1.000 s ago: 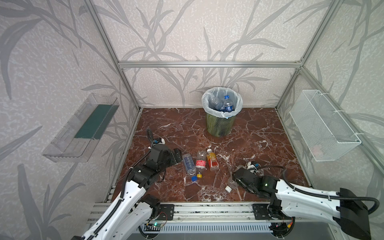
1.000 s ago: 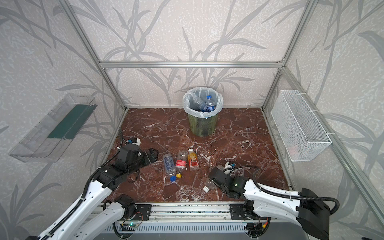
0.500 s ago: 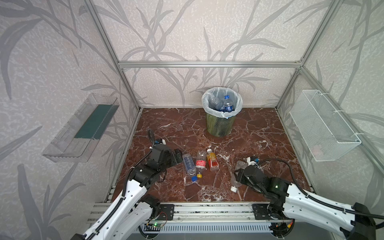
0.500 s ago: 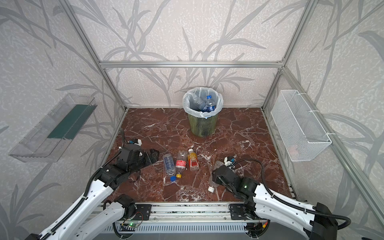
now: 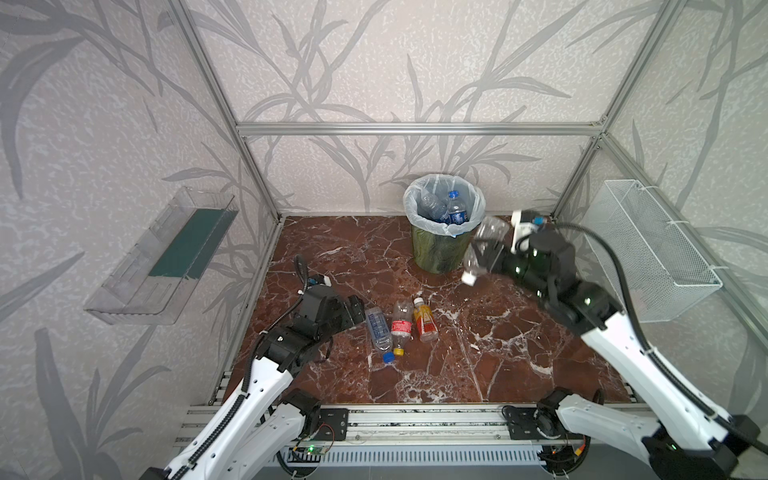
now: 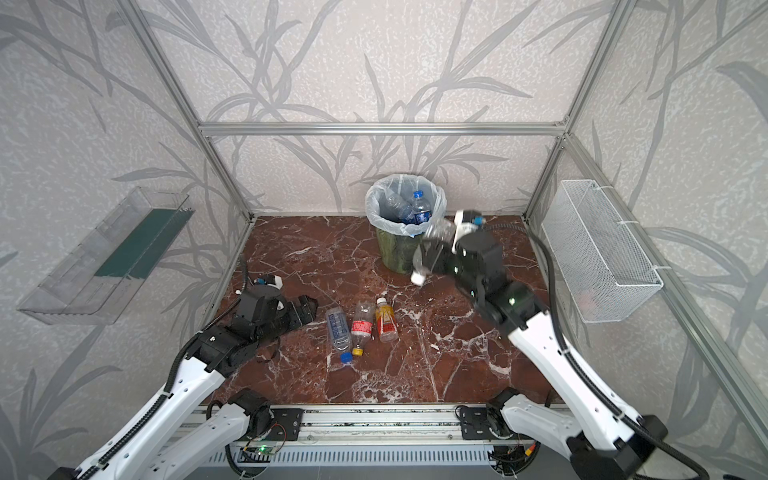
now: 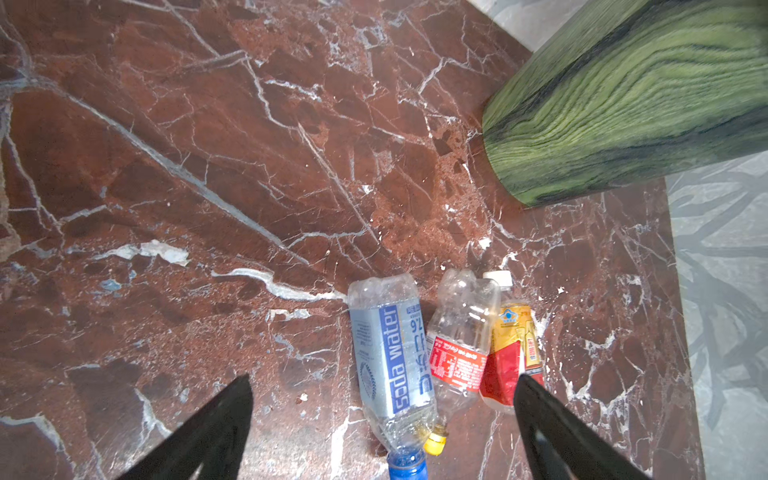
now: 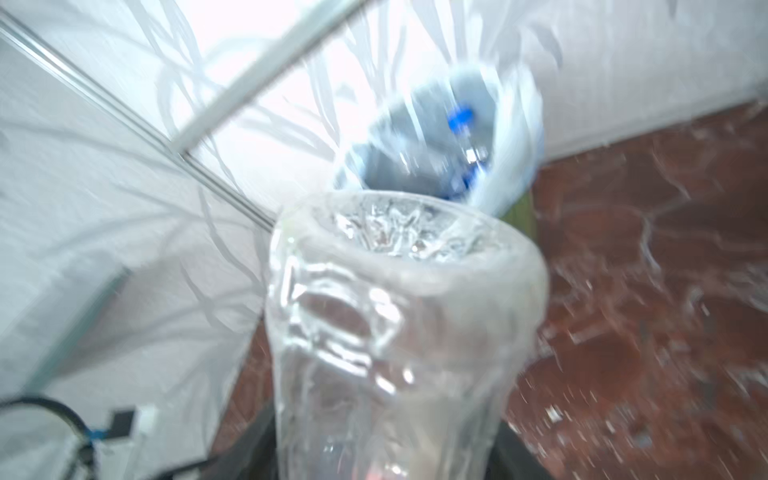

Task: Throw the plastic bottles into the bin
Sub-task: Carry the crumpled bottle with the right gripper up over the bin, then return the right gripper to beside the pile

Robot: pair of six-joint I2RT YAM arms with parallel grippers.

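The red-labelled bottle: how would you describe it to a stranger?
Three bottles lie side by side on the marble floor before the green bin. The red-labelled bottle is the middle one: clear, yellow cap, between the blue-capped bottle and the orange bottle.

I look into a booth whose walls carry pale wallpaper with grey leaf sprays, edged by aluminium bars. The floor is red-brown marble with white veins, evenly lit. In both top views a clear plastic tray hangs on the left-hand wall and a white wire-mesh basket on the right-hand one.
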